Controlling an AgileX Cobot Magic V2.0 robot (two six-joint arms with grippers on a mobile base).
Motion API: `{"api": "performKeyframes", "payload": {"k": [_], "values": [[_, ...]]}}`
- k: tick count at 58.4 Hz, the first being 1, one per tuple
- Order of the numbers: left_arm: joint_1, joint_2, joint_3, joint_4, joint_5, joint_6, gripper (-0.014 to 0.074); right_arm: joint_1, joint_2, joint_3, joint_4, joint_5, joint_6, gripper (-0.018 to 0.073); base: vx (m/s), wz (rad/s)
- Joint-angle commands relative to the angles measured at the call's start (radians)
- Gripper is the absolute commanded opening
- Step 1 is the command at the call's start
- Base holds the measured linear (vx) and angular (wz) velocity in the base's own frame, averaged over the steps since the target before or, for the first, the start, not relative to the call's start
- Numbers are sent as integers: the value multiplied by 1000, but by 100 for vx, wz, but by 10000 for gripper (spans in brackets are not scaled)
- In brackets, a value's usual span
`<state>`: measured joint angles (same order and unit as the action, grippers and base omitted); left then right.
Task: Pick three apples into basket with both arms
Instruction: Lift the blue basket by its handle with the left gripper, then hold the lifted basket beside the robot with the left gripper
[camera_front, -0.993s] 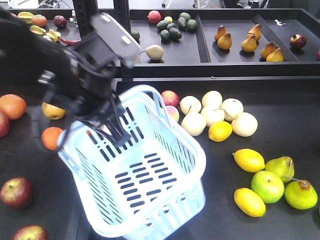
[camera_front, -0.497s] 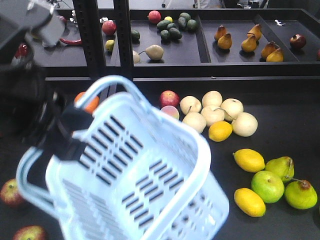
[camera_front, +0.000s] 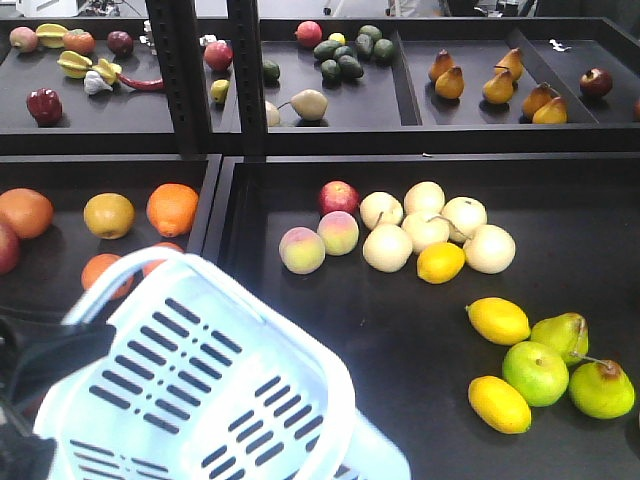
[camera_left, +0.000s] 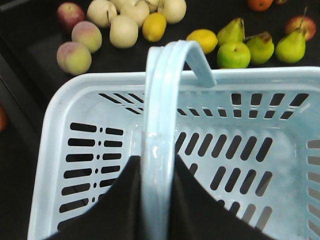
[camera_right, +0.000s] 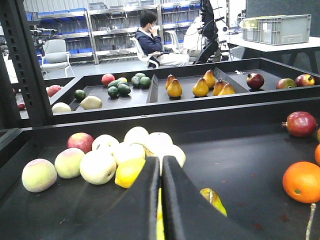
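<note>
The pale blue slotted basket (camera_front: 200, 390) hangs tilted at the lower left of the front view and is empty. In the left wrist view my left gripper (camera_left: 157, 165) is shut on the basket's handle (camera_left: 162, 100), one finger on each side. A red apple (camera_front: 338, 196) lies by the peaches and also shows in the right wrist view (camera_right: 80, 141). A green apple (camera_front: 535, 372) lies at the right among lemons and pears. My right gripper (camera_right: 161, 162) is shut and empty, low over the tray and facing the pale fruit pile. It is out of the front view.
Two peaches (camera_front: 302, 250), pale round fruits (camera_front: 425, 228) and lemons (camera_front: 498, 320) share the black tray. Oranges (camera_front: 172, 208) lie in the left tray, part of a red fruit (camera_front: 5, 245) at its edge. A raised back shelf (camera_front: 400, 100) holds pears and avocados. Black posts (camera_front: 180, 80) stand at back left.
The basket has swung to the left, toward the front edge. The left arm has moved almost out of the front view, uncovering the oranges and peaches.
</note>
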<state>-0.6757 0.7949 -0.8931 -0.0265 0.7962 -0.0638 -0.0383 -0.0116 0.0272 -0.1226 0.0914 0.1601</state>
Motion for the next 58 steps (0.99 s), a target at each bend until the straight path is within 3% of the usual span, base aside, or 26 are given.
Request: {"api": "performKeyframes", "payload": {"k": [1, 58], "values": [[-5, -35, -30, -12, -130, -15, -7, -3, -12, 13, -8, -74, -8, -5, 0, 0], [-5, -44, -30, -12, -128, -15, -6, -3, -12, 13, -8, -74, -8, -5, 0, 0]]}}
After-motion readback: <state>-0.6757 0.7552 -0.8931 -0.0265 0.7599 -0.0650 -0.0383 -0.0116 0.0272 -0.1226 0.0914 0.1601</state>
